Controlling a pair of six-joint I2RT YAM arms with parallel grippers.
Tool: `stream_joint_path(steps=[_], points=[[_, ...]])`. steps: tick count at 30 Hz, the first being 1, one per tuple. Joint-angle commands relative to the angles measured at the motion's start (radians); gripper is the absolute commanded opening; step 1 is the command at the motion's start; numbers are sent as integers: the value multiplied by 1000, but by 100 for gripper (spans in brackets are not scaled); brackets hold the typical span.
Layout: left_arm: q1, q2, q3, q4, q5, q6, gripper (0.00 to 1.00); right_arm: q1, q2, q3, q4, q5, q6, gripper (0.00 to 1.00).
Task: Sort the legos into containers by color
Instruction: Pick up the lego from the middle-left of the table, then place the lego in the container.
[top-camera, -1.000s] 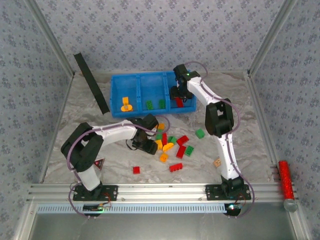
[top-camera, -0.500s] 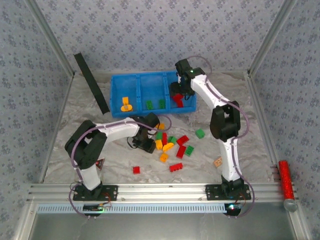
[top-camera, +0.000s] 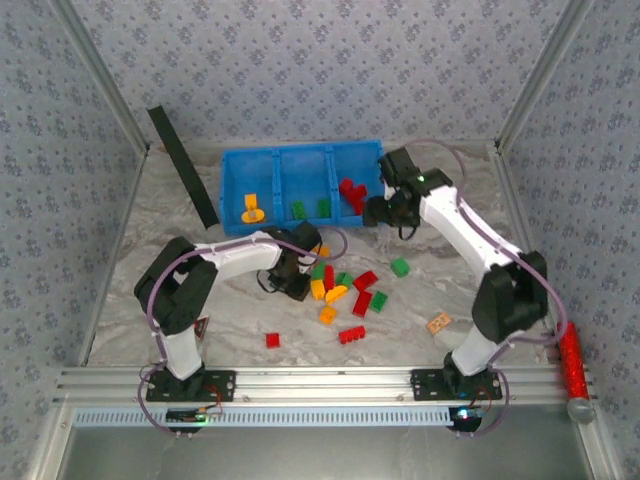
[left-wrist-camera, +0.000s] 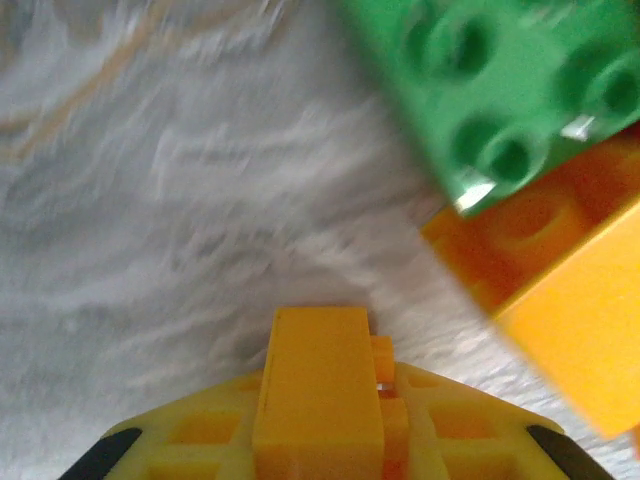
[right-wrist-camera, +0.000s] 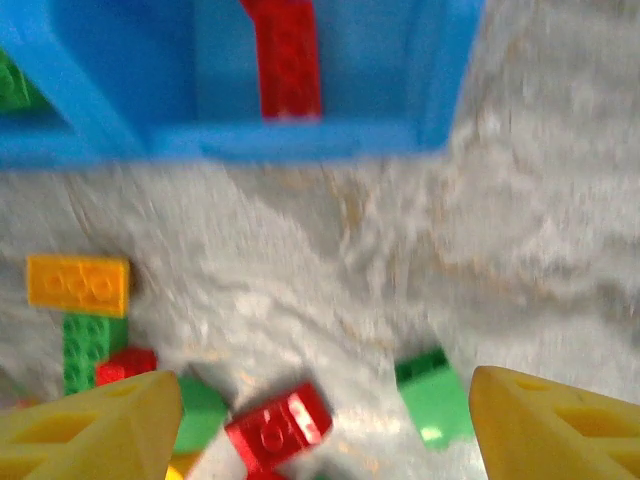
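Note:
My left gripper (top-camera: 297, 284) sits low at the left edge of the loose legos (top-camera: 345, 285) and is shut on an orange-yellow brick (left-wrist-camera: 316, 372). A green brick (left-wrist-camera: 500, 90) and a larger orange brick (left-wrist-camera: 565, 290) lie just ahead of it. The blue containers (top-camera: 232, 190) hold orange bricks (top-camera: 252, 208) on the left, green bricks (top-camera: 310, 208) in the middle and red bricks (top-camera: 350, 192) on the right. My right gripper (top-camera: 386, 226) hangs open and holds nothing, just off the bin's right front corner, above a green brick (right-wrist-camera: 435, 395) and a red brick (right-wrist-camera: 278, 425).
A black strip (top-camera: 183, 167) leans at the back left. A tan tile (top-camera: 438, 323) lies at the right, and a red glittery cylinder (top-camera: 571, 358) rests on the right rail. Single red bricks (top-camera: 272, 340) (top-camera: 351, 335) lie nearer the front edge.
My left gripper has closed on the orange-yellow brick. My right arm has swung from over the bin's right compartment out to the table beside its right front corner.

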Motion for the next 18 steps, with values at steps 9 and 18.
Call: stream_joint_path(steps=[9,18], points=[[179,-165,163,-56,49,75,22,201,-299,-457,85,-70,296,78],[336,-152,314,-78,-45,93,22,339,-323,-533,94,-19,472,78]])
